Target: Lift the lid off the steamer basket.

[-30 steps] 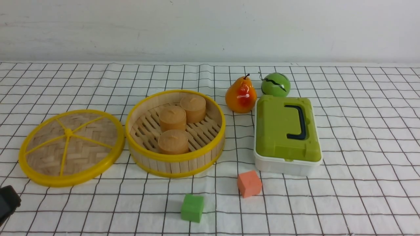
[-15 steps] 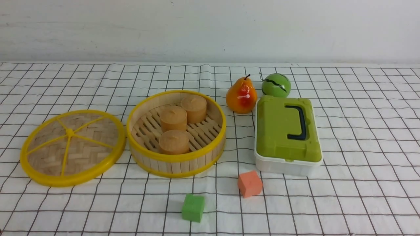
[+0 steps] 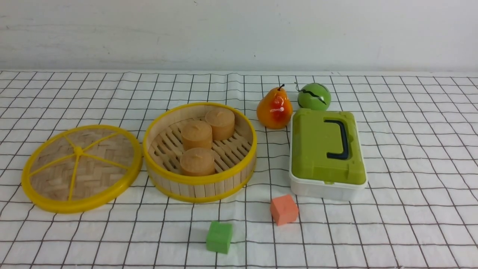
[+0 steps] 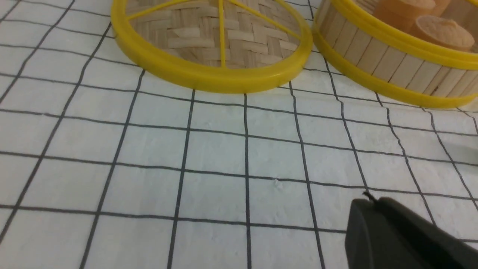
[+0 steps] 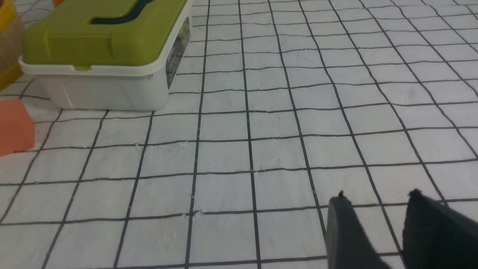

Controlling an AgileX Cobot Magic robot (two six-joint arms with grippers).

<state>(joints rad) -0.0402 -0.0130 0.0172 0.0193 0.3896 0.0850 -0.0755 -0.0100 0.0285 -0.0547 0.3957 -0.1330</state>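
Observation:
The lid (image 3: 81,168), a woven bamboo disc with a yellow rim and spokes, lies flat on the checked cloth just left of the steamer basket (image 3: 201,186). The basket stands uncovered with three brown round buns (image 3: 196,161) on its slatted floor. Neither gripper shows in the front view. In the left wrist view my left gripper (image 4: 369,201) is shut and empty, hovering over bare cloth a few grid squares short of the lid (image 4: 213,76) and the basket (image 4: 373,56). My right gripper (image 5: 377,198) is open and empty above bare cloth.
A white box with a green lid (image 3: 326,149) stands right of the basket, with a pear (image 3: 273,108) and a green ball (image 3: 313,96) behind it. An orange cube (image 3: 283,209) and a green cube (image 3: 219,237) lie in front. The right wrist view shows the box (image 5: 104,41) and the orange cube (image 5: 15,127).
A black part of my left arm at the front view's lower left edge one second ago has drawn back out of that view. The lid and basket have not moved.

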